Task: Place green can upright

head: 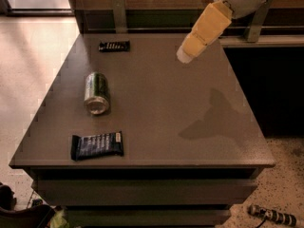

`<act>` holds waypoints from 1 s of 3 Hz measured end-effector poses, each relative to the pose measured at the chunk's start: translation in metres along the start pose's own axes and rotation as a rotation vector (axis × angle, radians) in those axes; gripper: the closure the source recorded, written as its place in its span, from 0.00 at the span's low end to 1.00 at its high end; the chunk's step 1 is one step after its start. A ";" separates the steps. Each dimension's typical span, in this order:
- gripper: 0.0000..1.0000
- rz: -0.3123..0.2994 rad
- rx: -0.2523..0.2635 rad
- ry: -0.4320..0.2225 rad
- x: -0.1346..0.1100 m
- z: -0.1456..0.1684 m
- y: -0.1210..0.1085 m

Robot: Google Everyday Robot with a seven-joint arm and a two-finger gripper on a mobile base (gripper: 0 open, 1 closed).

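Grey-brown table (161, 94) fills the frame and bears three items: one green can and two dark-blue wrappers. The green can (97, 93) lies on its side at left centre, one silver end toward the bottom of the frame. The upper wrapper (114, 46) sits at upper left and the lower wrapper (97, 145) at lower left, both apart from the can. The single gripper (185, 54) hangs at upper right above the table, carrying nothing. It is fully open.

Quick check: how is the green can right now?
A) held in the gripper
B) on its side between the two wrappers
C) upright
B: the green can lies on its side between the near wrapper and far wrapper; the gripper hovers over the table, upper right.
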State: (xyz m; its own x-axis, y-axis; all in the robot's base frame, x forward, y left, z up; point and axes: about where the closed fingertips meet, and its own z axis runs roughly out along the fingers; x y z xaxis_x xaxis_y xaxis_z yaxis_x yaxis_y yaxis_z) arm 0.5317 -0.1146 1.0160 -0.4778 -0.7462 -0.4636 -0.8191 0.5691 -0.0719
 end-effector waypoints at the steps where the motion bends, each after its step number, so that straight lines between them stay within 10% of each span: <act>1: 0.00 0.128 -0.017 0.045 -0.028 0.025 -0.003; 3: 0.00 0.406 0.023 0.277 -0.062 0.106 -0.020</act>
State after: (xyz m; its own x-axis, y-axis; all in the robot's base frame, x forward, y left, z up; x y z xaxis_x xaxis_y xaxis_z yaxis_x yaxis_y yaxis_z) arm 0.6116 -0.0428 0.9529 -0.8259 -0.5250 -0.2058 -0.5438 0.8380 0.0447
